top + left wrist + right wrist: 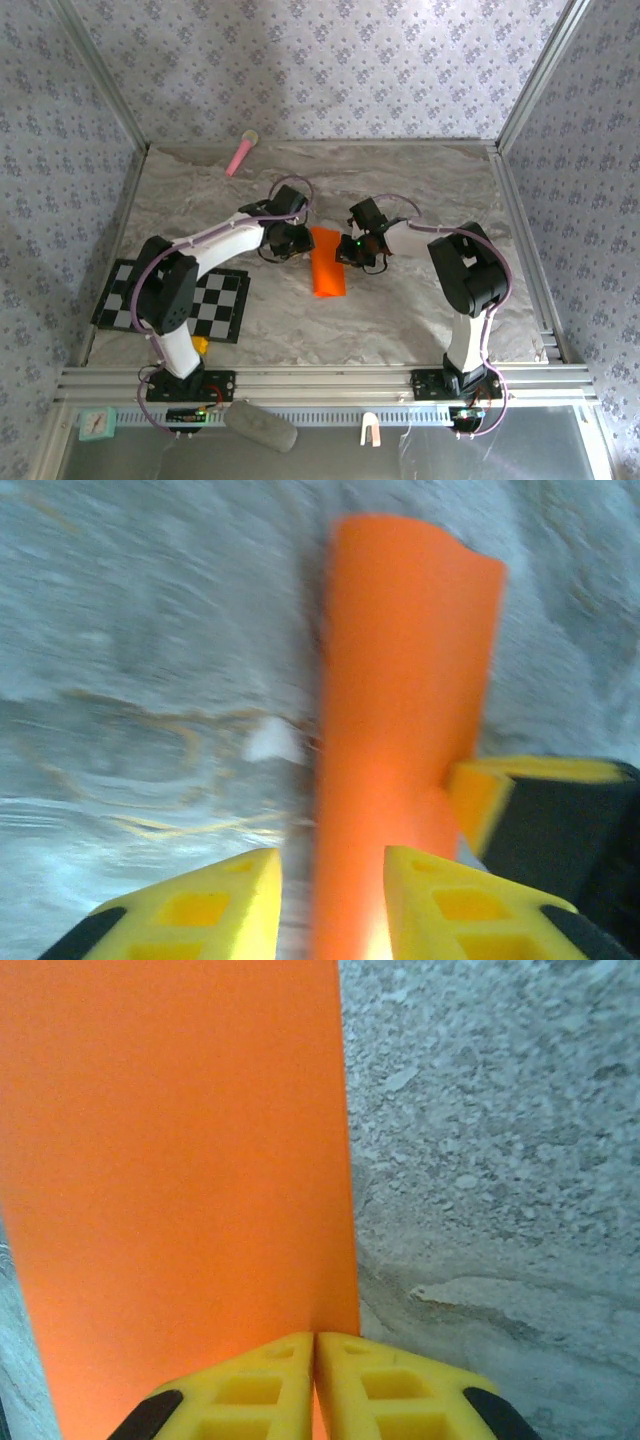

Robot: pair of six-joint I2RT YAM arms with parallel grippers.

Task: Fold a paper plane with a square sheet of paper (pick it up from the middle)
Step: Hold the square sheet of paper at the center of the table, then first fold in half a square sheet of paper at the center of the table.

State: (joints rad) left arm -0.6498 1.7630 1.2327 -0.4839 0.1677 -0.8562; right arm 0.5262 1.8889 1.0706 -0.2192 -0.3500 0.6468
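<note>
1. The square sheet of paper (328,262), creased into a narrow strip, lies mid-bench (420,190).
2. Jaws of the right gripper (316,1342) press down on it near its edge. Those of the left gripper (332,858) straddle it part-open, and I cannot tell if they grip.
3. Nose and wing folds seemingly remain.

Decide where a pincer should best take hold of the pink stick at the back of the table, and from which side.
Grip the pink stick at mid-length, coming down from above and closing across its thin width. It lies flat and slanted on the table, close to the back wall, so a sideways approach from behind looks blocked; the middle should keep it balanced.
</note>
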